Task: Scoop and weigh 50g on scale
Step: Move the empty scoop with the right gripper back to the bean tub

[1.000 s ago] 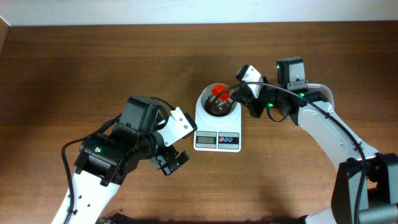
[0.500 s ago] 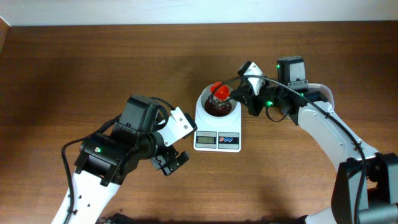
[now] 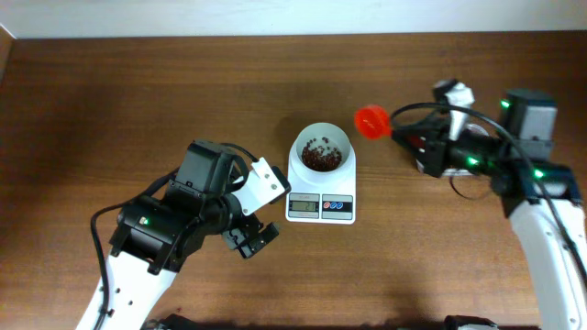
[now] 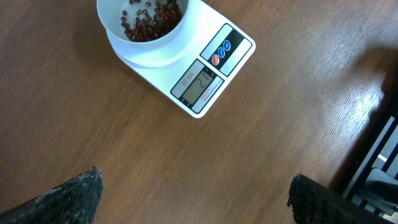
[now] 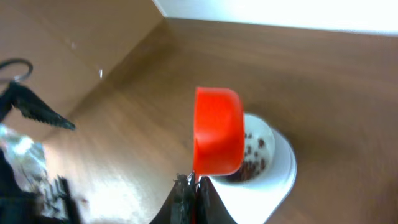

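Observation:
The white scale (image 3: 321,195) stands mid-table, its round white bowl (image 3: 304,139) holding dark red-brown beans (image 3: 320,158). My right gripper (image 3: 409,137) is shut on the handle of a red scoop (image 3: 371,119), which hangs just right of the bowl, clear of it. In the right wrist view the scoop (image 5: 217,130) is tipped on its side above the jaws (image 5: 193,185), with the bowl (image 5: 278,163) and beans (image 5: 252,155) behind it. My left gripper (image 3: 252,238) hovers open left of the scale and holds nothing. Its view shows the scale (image 4: 211,74), the beans (image 4: 149,15) and bare wood between the fingers (image 4: 74,199).
The brown wooden table ends at a white wall (image 3: 275,18) along the back. A black cable (image 3: 431,110) loops over the right arm. A dark frame (image 4: 379,155) stands at the right edge of the left wrist view.
My right arm has drawn back to the right, carrying the red scoop from over the bowl to beside it. The left arm has not moved.

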